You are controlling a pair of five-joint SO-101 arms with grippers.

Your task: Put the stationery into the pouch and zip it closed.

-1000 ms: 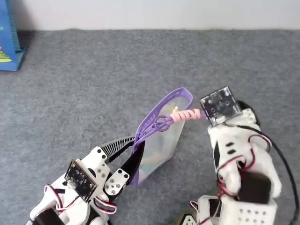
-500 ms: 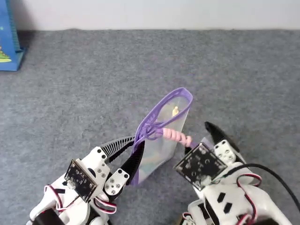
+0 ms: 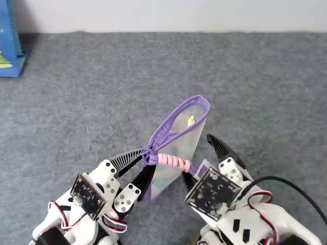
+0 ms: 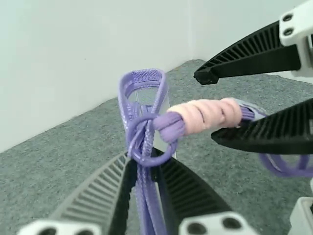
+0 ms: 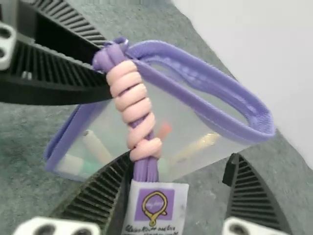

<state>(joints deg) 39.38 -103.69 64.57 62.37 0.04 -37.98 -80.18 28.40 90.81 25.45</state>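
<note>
The clear pouch (image 3: 179,148) with a purple zipper stands on edge, and pens (image 5: 95,144) show through its wall. My left gripper (image 3: 144,164) is shut on the pouch's near zipper end (image 4: 142,161). The slider sits right at those fingers. From it the pink coiled pull (image 3: 173,162) runs to my right gripper (image 3: 196,156), which is open. The pull (image 5: 132,107) and its purple tag (image 5: 154,208) lie along one right finger. The pouch mouth (image 5: 210,83) gapes from the slider to the far end.
A blue box (image 3: 7,41) stands at the far left by the white wall. Grey felt-like table surface (image 3: 102,87) stretches behind and beside the pouch. Both arm bodies crowd the near edge.
My right gripper swung from the pouch's far end back toward the near edge, dragging the pink pull. The slider stayed at the left gripper. The left arm stayed put.
</note>
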